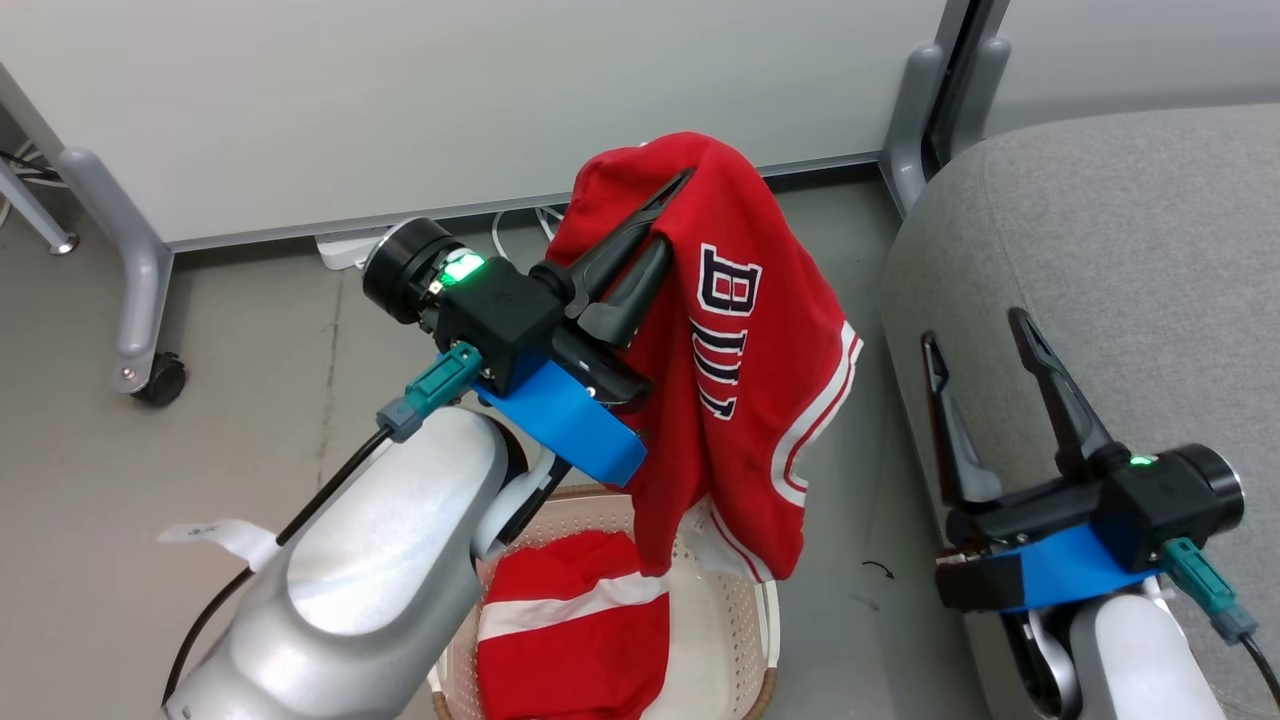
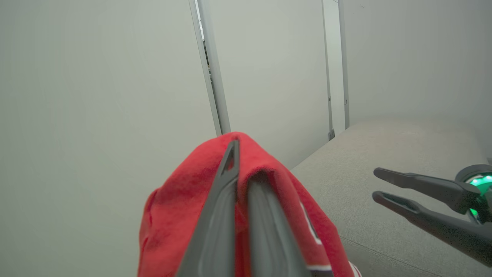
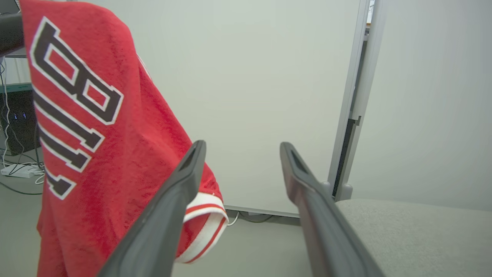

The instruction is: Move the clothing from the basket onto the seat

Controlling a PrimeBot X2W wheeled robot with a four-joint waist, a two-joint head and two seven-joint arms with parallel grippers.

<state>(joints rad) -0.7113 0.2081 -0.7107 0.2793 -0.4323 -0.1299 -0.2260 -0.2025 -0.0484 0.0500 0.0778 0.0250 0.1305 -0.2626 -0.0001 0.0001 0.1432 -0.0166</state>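
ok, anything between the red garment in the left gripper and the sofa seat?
Only the open right gripper, at the edge of the grey fabric sofa seat. The red lettered garment hangs from the shut left gripper.

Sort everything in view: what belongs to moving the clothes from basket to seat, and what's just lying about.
Job in hand:
lettered red garment, hanging from the shut left pincer
second red garment, in the basket
grey seat
open right pincer

Lying about:
partition panel
wheeled foot
power strip
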